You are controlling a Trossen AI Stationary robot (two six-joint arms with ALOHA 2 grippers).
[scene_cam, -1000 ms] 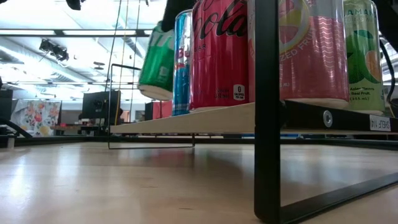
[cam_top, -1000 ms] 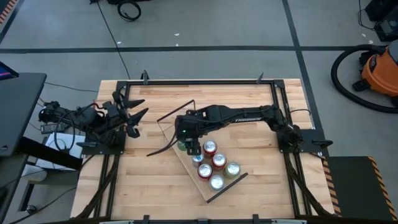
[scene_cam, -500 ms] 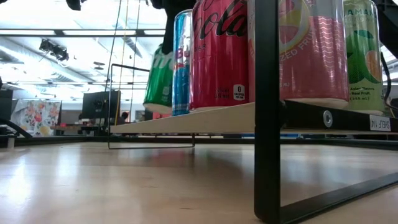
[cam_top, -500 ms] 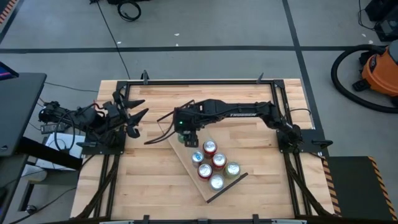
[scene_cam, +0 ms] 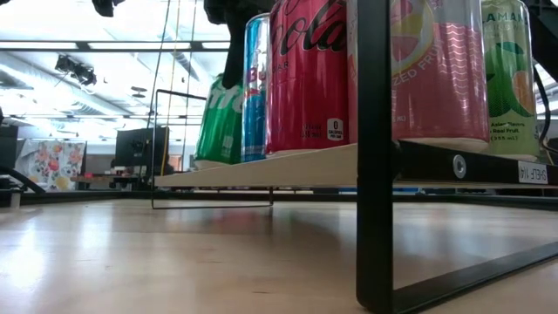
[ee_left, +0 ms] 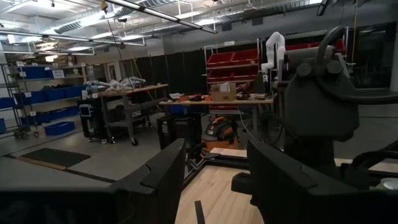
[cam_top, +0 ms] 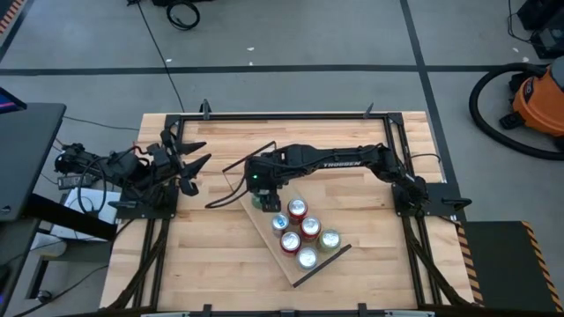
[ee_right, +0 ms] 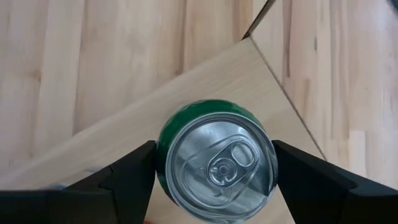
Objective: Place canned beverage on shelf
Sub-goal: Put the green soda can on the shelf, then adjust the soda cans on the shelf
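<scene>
Cans: seven in all; six stand in a cluster on the shelf [cam_top: 304,264] — a blue can [cam_top: 279,223], three red-topped ones, a pale green one and a pale silver-topped one — and the seventh is the green can [ee_right: 216,162].
Green can: stands upright at the far-left end of the board, just beside the blue can; in the low view its base meets the board [scene_cam: 220,122].
Shelf: one light-wood board lying slantwise on the table, with dark wire frames at its ends; the nearer frame fills the right of the low view.
Right gripper [cam_top: 267,199]: over the green can, a finger on each flank; the right wrist view shows the fingers [ee_right: 127,177] spread and flanking the can, and whether they touch it I cannot tell.
Left gripper [cam_top: 189,165]: waits at the table's left edge, well apart from the shelf, fingers spread and holding nothing.
Surface: one slatted wooden tabletop [cam_top: 352,141] inside a dark frame.
Room: grey floor with dark tape lines; an orange vacuum [cam_top: 539,101] at the far right; shelving, red bins and benches behind.
</scene>
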